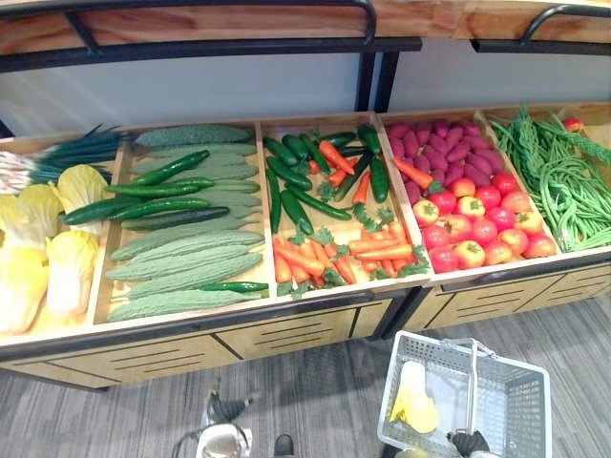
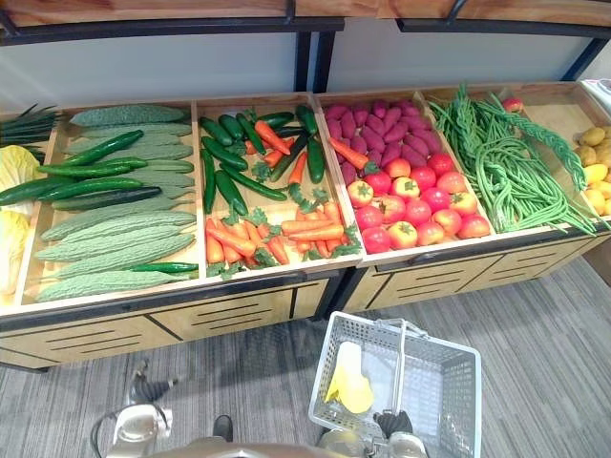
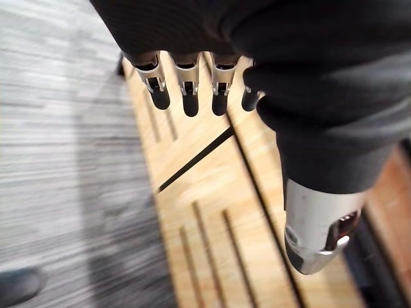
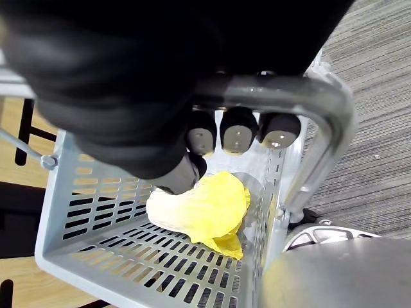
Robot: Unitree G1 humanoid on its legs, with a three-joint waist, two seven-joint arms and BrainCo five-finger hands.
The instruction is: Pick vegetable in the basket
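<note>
A grey plastic basket hangs low in front of the produce stand, with one yellow cabbage lying in its bottom. My right hand is shut on the basket's handle, its fingers curled round the bar. The same hand sits at the basket's near edge. My left hand hangs open with nothing in it, its fingers pointing at the wooden cabinet front. That hand is low at the left, below the stand.
The stand's bins hold yellow cabbages, pale bitter gourds with dark cucumbers, carrots, tomatoes, purple sweet potatoes and green beans. A dark metal shelf frame runs above. Grey carpet lies below.
</note>
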